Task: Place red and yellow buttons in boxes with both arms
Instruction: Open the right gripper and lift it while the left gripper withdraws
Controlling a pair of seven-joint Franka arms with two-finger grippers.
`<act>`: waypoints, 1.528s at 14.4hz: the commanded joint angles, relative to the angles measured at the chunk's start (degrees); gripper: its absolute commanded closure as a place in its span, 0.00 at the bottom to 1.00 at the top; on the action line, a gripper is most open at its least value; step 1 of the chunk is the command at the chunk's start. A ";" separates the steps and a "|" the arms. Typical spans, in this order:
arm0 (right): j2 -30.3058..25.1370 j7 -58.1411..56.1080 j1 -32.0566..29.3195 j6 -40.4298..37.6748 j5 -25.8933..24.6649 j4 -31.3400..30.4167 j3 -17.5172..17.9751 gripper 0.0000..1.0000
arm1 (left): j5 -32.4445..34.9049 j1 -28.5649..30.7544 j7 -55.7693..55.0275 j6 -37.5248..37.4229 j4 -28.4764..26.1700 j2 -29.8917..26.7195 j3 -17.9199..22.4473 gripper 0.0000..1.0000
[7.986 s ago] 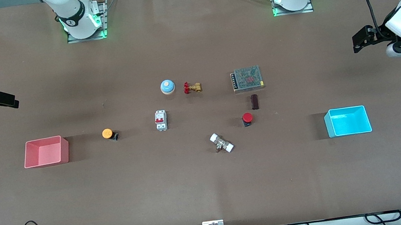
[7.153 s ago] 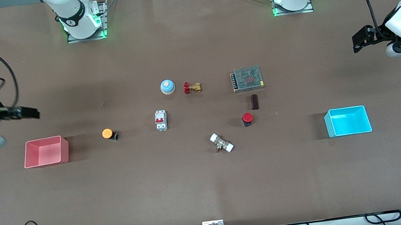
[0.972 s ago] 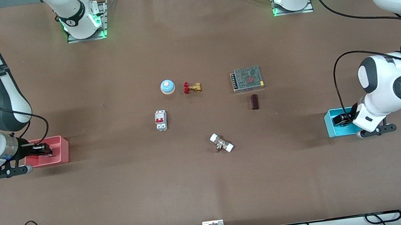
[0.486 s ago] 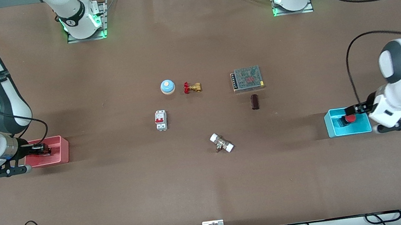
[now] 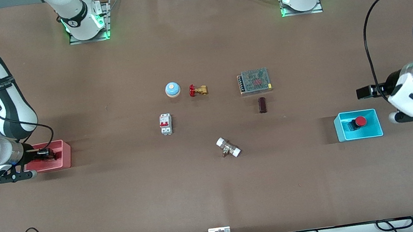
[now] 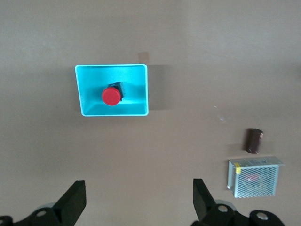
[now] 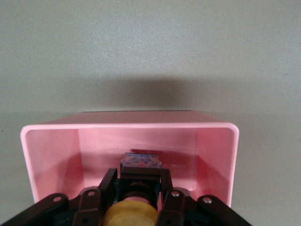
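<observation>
The red button (image 5: 359, 122) stands upright in the cyan box (image 5: 339, 133), free of any grip; the left wrist view shows the red button (image 6: 111, 96) inside the cyan box (image 6: 144, 89). My left gripper (image 5: 364, 92) hangs open and empty over the bare table beside that box, its jaws (image 6: 138, 186) wide apart. My right gripper (image 5: 47, 155) is low inside the pink box (image 5: 62, 161), shut on the yellow button (image 7: 130, 213) by its black base. In the right wrist view the right gripper (image 7: 137, 181) sits within the pink box's walls (image 7: 127, 126).
Mid-table stand a blue bell (image 5: 172, 89), a brass valve (image 5: 197, 90), a white circuit breaker (image 5: 165, 123), a mesh-topped power supply (image 5: 254, 81), a dark cylinder (image 5: 262, 104) and a white-ended fitting (image 5: 228, 147).
My left gripper has risen off the cyan box and drawn away, leaving the red button inside. My right gripper has come down into the pink box, now shut on the yellow button.
</observation>
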 commanded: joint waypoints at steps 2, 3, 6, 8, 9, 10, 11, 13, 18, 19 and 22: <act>-0.22 -0.62 -0.06 0.89 -0.01 -0.43 0.13 0.30 | -1.39 0.26 0.22 -1.61 -1.65 -6.77 -0.73 0.00; -0.22 -0.44 -0.06 0.89 -0.01 -0.34 0.13 0.24 | -2.53 0.09 0.22 0.58 -4.45 -9.76 0.23 0.00; -0.22 -0.35 -0.06 0.89 -0.01 -0.34 0.13 0.17 | -3.33 -6.76 0.39 9.88 -18.58 -20.83 9.62 0.00; -0.31 -0.35 0.03 0.80 -0.01 -0.26 0.13 0.02 | -4.30 -7.39 0.65 12.28 -23.98 -24.28 10.34 0.00; -0.83 -0.44 0.11 0.63 -0.01 -0.17 0.13 0.00 | -4.21 -7.56 0.48 12.03 -24.95 -25.51 10.35 0.00; -1.62 -0.61 0.20 0.45 0.08 0.09 0.13 0.00 | -4.39 -7.65 0.31 11.94 -25.48 -25.78 10.52 0.00; -3.28 -0.61 0.29 -0.16 0.08 0.10 0.13 0.00 | -4.73 -7.13 0.31 11.94 -25.23 -25.35 10.96 0.00; -7.05 -0.53 0.47 -4.88 0.52 0.44 0.31 0.00 | -6.14 -6.08 0.74 11.41 -24.00 -24.30 11.05 0.00; -17.25 -0.26 1.26 -18.60 0.96 5.53 1.36 0.00 | -6.06 -6.16 0.92 8.25 -23.73 -24.38 10.17 0.00; -18.75 -0.26 1.26 -21.23 0.96 7.11 2.23 0.00 | -6.14 -6.16 0.92 7.81 -23.64 -24.38 10.17 0.00; -23.23 -0.18 2.31 -29.24 0.70 10.64 3.29 0.00 | -6.32 -6.16 0.83 7.63 -23.12 -24.38 10.17 0.00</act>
